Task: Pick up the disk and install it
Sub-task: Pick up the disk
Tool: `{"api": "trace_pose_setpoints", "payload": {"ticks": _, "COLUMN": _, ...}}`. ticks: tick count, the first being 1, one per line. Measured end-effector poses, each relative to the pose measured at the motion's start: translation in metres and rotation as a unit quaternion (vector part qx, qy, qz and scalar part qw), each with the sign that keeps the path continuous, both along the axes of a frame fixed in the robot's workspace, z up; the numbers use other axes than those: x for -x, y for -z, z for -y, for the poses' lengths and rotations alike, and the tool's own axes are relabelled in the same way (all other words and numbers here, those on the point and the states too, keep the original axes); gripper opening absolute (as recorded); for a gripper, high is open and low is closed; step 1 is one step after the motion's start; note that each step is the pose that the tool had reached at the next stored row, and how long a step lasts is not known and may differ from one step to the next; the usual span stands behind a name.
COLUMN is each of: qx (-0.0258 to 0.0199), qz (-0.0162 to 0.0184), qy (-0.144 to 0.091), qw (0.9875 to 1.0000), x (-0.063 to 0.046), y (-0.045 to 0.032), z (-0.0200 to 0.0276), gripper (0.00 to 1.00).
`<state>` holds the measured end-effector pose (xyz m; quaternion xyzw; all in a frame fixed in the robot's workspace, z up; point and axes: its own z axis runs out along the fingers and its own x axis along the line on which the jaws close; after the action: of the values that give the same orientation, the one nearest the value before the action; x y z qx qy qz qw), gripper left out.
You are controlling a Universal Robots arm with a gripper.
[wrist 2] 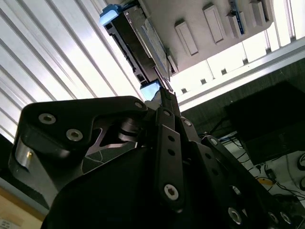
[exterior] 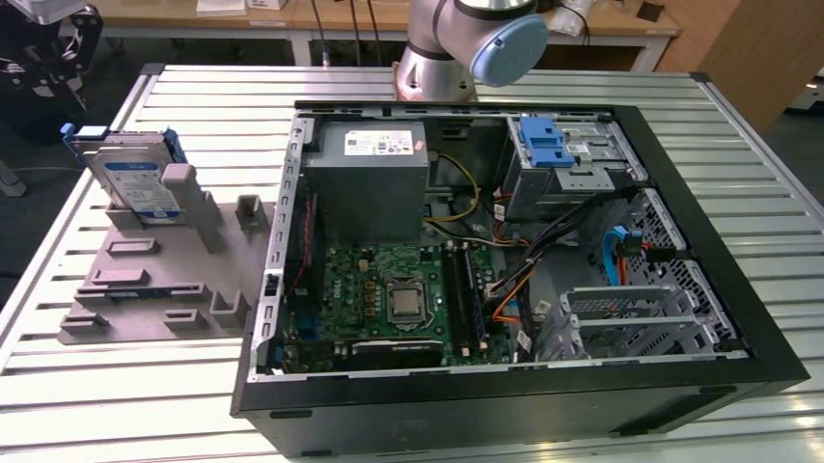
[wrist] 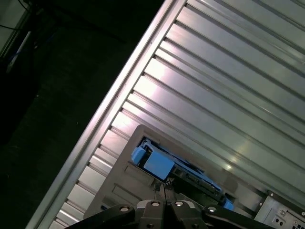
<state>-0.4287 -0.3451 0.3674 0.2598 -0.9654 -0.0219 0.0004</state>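
Note:
The disk (exterior: pixel 135 183) stands on edge in a grey holder (exterior: pixel 142 280) on the slatted table, at the exterior view's left. It is silver-grey with a blue-and-white label and a blue frame. In both wrist views my gripper (wrist: pixel 164 188) hangs close above the disk's (wrist: pixel 159 164) blue-framed end, apart from it, with its fingers shut together and nothing between them. The second wrist view has the gripper's (wrist 2: pixel 164 93) tip beside a blue corner of the disk (wrist 2: pixel 143 43). In the exterior view a dark mechanism (exterior: pixel 58 58) hangs above the table's far left corner, just beyond the disk.
An open computer case (exterior: pixel 721 318) lies on the table (exterior: pixel 193 106) right of the holder, with motherboard, power supply and cables inside. A metal drive bay with a blue latch (exterior: pixel 547 145) sits at its far right. The table edge (wrist: pixel 109 109) runs near the holder.

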Motion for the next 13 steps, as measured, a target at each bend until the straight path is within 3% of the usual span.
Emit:
{"api": "trace_pose_setpoints", "payload": {"ticks": 7, "qx": 0.0, "qz": 0.0001, "qy": -0.003, "qw": 1.0, "x": 0.0, "y": 0.0001, "z": 0.0, "gripper": 0.11}}
{"api": "trace_pose_setpoints", "payload": {"ticks": 13, "qx": 0.0, "qz": 0.0, "qy": -0.023, "qw": 0.9997, "x": 0.0, "y": 0.0, "z": 0.0, "gripper": 0.11}}
